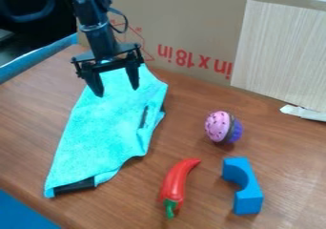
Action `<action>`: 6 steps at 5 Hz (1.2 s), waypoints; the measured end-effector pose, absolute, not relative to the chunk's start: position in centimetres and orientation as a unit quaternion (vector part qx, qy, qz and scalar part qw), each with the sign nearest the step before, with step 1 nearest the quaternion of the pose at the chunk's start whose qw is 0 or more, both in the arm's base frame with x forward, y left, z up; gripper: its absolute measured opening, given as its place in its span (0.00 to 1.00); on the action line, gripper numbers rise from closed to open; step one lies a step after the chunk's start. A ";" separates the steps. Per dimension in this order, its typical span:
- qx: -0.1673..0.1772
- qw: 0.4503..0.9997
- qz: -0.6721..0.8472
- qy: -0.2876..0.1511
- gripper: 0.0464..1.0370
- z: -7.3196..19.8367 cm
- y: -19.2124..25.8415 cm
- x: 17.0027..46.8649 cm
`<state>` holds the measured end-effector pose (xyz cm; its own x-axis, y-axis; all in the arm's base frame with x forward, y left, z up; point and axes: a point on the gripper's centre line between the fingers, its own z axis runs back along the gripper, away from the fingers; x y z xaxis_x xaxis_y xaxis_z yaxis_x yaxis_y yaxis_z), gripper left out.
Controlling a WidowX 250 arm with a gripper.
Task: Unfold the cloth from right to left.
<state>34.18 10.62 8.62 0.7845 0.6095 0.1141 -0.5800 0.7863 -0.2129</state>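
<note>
The black gripper (117,92) hangs over the upper part of the cloth at the upper left, its two fingers apart and nothing visible between them. Below it, the turquoise cloth (105,130) lies on the table as a long, partly folded shape, narrowing toward the lower left. Dark patches show along its right edge and at its bottom corner. Whether the fingertips touch the cloth, I cannot tell.
On the wooden table (204,94), right of the cloth, are a pink and purple toy cupcake (220,127), a red chili pepper (176,181) and a blue arch block (244,187). A cardboard panel (191,18) stands along the back, with a white scrap (304,113) before it.
</note>
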 end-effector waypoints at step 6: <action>-0.106 0.951 0.283 -0.069 0.96 8.0 7.8 32.7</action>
<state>32.74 7.79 8.02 0.8307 0.5522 0.0708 -0.5230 0.8176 -0.2408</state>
